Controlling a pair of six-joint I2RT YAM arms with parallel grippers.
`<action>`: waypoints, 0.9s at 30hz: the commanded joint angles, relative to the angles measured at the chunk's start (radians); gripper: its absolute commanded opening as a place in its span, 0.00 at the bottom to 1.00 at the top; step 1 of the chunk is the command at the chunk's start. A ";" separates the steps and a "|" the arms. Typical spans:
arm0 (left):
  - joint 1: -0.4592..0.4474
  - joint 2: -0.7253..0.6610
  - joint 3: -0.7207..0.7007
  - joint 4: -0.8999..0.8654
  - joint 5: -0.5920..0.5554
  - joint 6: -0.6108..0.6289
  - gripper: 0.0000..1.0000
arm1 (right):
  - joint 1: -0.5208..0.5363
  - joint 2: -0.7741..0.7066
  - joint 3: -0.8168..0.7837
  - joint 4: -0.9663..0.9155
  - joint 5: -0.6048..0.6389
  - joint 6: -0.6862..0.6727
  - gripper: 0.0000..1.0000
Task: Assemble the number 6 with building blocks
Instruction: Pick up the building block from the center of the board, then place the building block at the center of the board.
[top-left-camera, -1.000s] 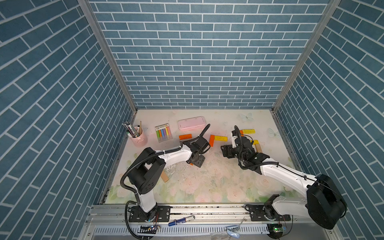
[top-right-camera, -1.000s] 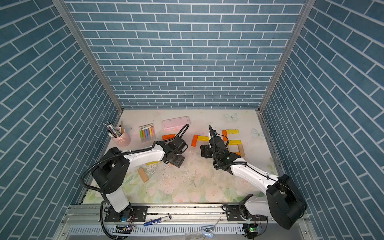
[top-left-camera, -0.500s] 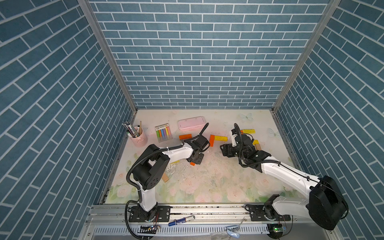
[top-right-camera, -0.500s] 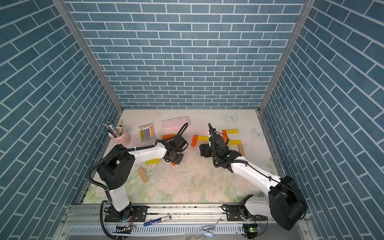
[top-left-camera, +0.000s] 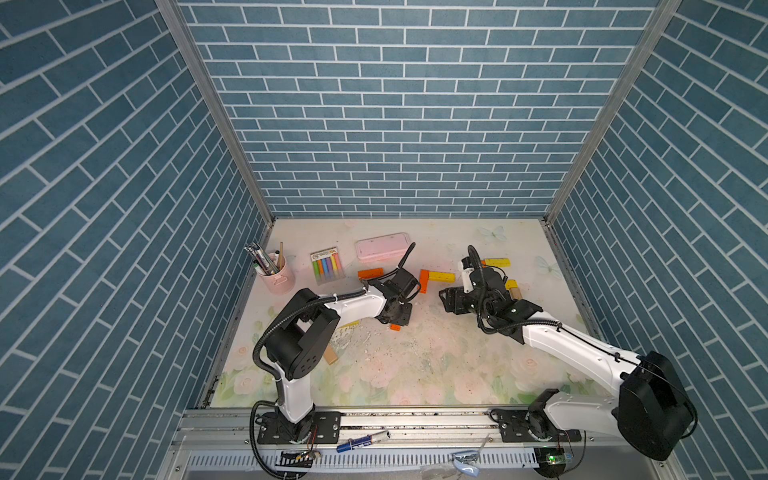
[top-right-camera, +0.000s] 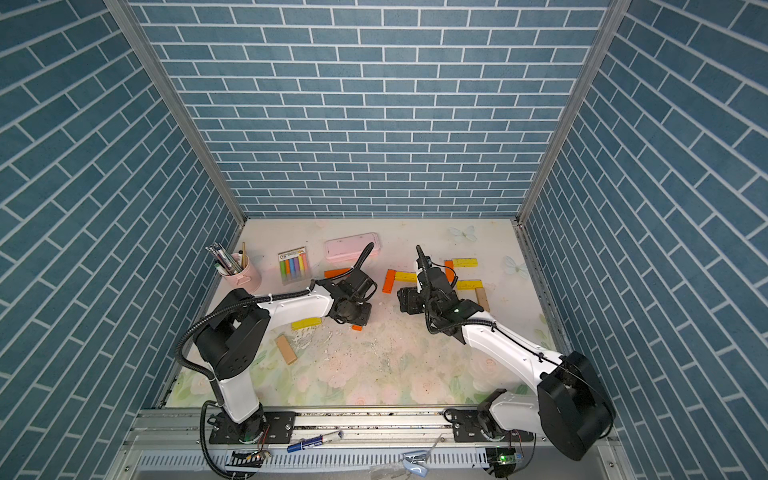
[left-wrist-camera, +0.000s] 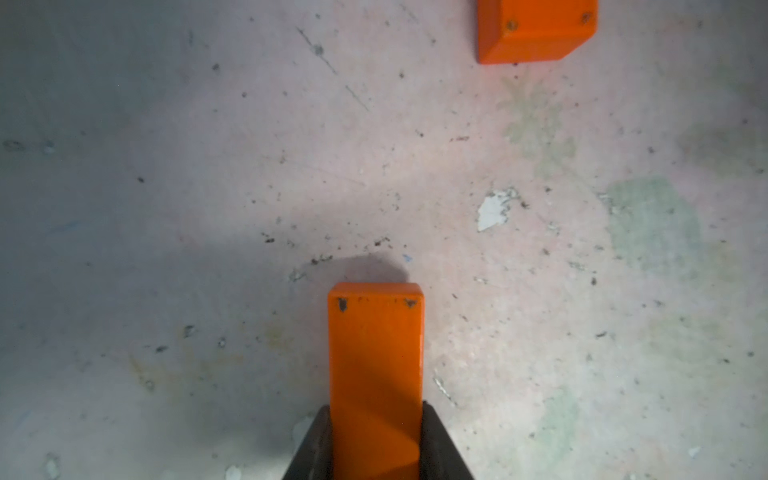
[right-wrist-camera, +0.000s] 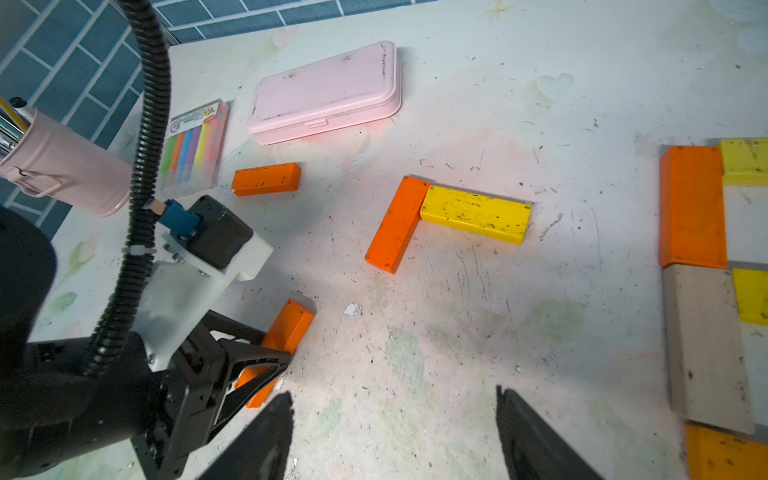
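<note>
My left gripper (left-wrist-camera: 376, 415) is shut on an orange building block (left-wrist-camera: 376, 365) held low over the table; the block's end pokes out below it in both top views (top-left-camera: 395, 328) (top-right-camera: 356, 327). Just beyond it, an orange block (right-wrist-camera: 397, 224) and a yellow block (right-wrist-camera: 476, 214) lie in an L. Another orange block (right-wrist-camera: 266, 178) lies near the chalk. At the right, orange (right-wrist-camera: 692, 208), tan (right-wrist-camera: 706, 345) and yellow (right-wrist-camera: 744, 162) blocks are joined. My right gripper (right-wrist-camera: 395, 399) hangs open and empty between the two groups.
A pink case (top-left-camera: 382, 246), a chalk pack (top-left-camera: 327, 266) and a pink cup of pens (top-left-camera: 276, 274) stand at the back left. A yellow block (top-right-camera: 305, 323) and a tan block (top-right-camera: 286, 350) lie beside the left arm. Brick walls close three sides.
The left gripper has closed on the orange block and drawn slightly toward the right. The right arm has barely moved.
</note>
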 joint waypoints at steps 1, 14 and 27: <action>-0.017 0.023 0.006 0.000 0.036 -0.062 0.22 | -0.004 -0.003 0.028 -0.010 -0.001 0.029 0.78; -0.068 0.042 0.043 -0.022 0.022 -0.103 0.22 | -0.019 -0.033 0.014 -0.010 0.017 0.014 0.78; -0.076 0.130 0.185 -0.089 -0.023 -0.081 0.22 | -0.044 -0.064 -0.006 -0.002 0.013 0.021 0.78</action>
